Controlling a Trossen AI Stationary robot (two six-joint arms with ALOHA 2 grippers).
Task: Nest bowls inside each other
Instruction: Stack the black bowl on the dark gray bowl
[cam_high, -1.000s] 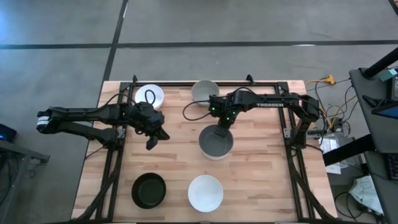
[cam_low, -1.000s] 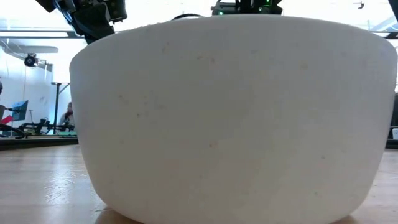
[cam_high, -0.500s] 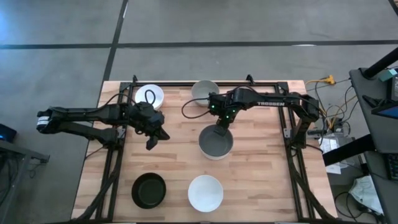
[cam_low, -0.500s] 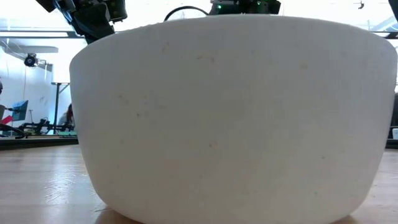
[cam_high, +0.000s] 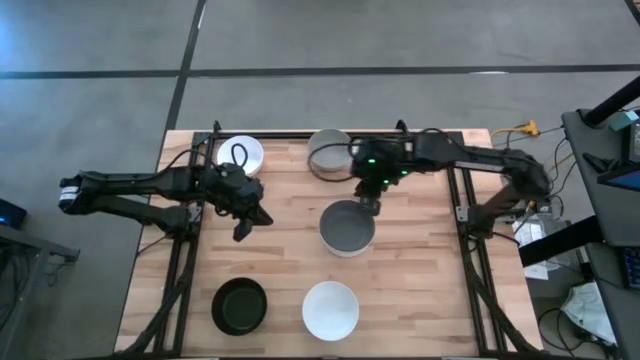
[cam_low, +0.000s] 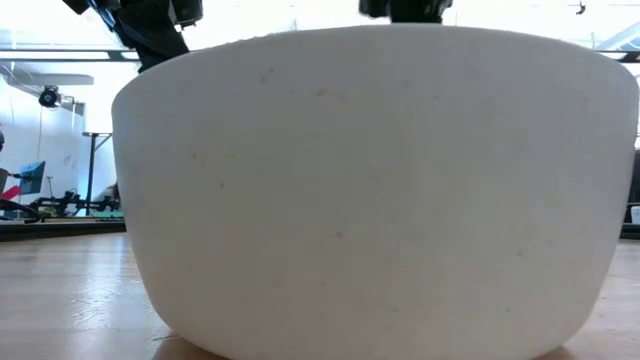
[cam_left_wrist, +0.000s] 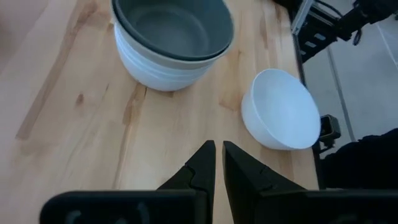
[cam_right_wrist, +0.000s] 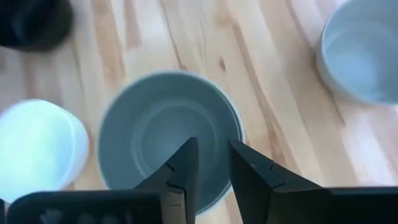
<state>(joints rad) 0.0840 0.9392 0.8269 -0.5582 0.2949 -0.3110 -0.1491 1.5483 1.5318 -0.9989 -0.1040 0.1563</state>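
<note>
In the table's middle a grey bowl (cam_high: 347, 226) sits nested in a white bowl (cam_left_wrist: 163, 67). My right gripper (cam_high: 368, 205) hangs open above the grey bowl's far rim (cam_right_wrist: 168, 134) and touches nothing. Four bowls stand singly on the wood. They are a white one (cam_high: 330, 310) at near centre, a black one (cam_high: 240, 306) at near left, a pale grey one (cam_high: 330, 152) at far centre and a white one (cam_high: 240, 154) at far left. My left gripper (cam_high: 243, 226) waits shut above bare wood, left of the stack (cam_left_wrist: 171, 37).
A dark cable loop lies over the far-left white bowl. The near white bowl (cam_low: 370, 190) fills the low view and hides the table behind it. Bare wood (cam_high: 280, 260) lies between the stack and the two near bowls. Black frame rails run along both table sides.
My right gripper has risen from the grey bowl's far rim almost straight up, turning a little. The grey bowl stays nested in the white one. My left arm has kept still.
</note>
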